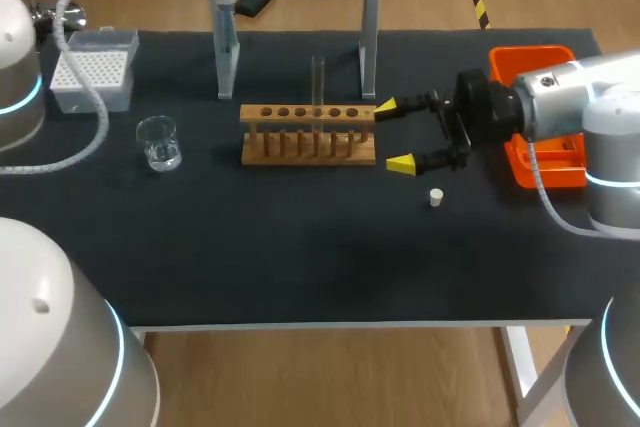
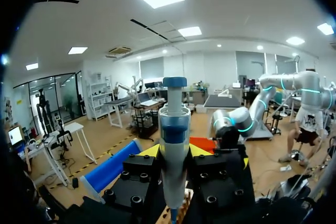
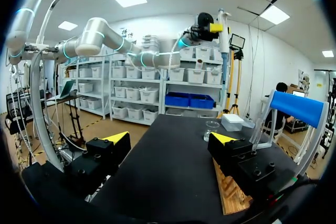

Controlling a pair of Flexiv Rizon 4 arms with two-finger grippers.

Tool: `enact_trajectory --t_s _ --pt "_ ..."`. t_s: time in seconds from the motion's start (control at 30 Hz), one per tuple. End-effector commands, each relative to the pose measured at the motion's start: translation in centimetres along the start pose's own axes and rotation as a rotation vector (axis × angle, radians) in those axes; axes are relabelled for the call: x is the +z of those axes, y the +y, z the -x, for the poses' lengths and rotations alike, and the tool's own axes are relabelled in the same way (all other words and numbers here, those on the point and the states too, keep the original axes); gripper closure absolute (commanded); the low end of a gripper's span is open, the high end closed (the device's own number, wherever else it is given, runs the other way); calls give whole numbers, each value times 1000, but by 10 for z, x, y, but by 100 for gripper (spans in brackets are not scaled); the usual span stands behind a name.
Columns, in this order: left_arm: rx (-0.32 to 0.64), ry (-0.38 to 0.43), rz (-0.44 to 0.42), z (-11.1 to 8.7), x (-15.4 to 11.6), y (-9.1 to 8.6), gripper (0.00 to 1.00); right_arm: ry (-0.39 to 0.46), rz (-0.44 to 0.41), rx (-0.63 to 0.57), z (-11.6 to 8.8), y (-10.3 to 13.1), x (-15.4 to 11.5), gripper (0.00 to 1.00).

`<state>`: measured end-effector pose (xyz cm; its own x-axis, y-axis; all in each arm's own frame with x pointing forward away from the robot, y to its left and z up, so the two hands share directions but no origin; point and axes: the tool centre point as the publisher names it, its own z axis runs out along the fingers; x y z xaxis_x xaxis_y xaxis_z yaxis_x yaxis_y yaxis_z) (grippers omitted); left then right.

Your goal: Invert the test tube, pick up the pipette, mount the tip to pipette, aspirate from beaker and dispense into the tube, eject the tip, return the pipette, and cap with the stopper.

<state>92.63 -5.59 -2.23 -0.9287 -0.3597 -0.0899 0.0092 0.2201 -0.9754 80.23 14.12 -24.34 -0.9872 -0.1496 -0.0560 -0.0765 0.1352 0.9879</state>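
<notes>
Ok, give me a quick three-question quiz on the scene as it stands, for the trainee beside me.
1. True or false: the right pincer is shut on the test tube.
2. The left pincer is: A) open and empty, B) shut on the pipette, C) out of every view.
3. Fill in: the test tube stands upright in the wooden ____.

Key
1. False: it is open, beside the end of the rack.
2. B.
3. Rack.
</notes>
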Motion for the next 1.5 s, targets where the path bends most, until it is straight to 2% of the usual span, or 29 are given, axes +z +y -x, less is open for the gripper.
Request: enact_trajectory --t_s 0.03,0.2,0.4,0.87,1.17,1.5 --pt "13 1 -22 18 -34 16 100 0 -1 0 0 0 -1 0" --pt "2 -30 -11 41 -54 35 100 0 -1 0 0 0 -1 0" --pt "-11 -57 -18 49 -70 52 100 0 -1 0 0 0 -1 0" --pt "-42 -110 -36 51 -89 93 100 0 -1 0 0 0 -1 0" --pt "-66 -123 -42 47 -91 114 100 0 -1 0 0 0 -1 0" --pt "-71 -128 -45 46 -92 124 100 0 -1 0 0 0 -1 0"
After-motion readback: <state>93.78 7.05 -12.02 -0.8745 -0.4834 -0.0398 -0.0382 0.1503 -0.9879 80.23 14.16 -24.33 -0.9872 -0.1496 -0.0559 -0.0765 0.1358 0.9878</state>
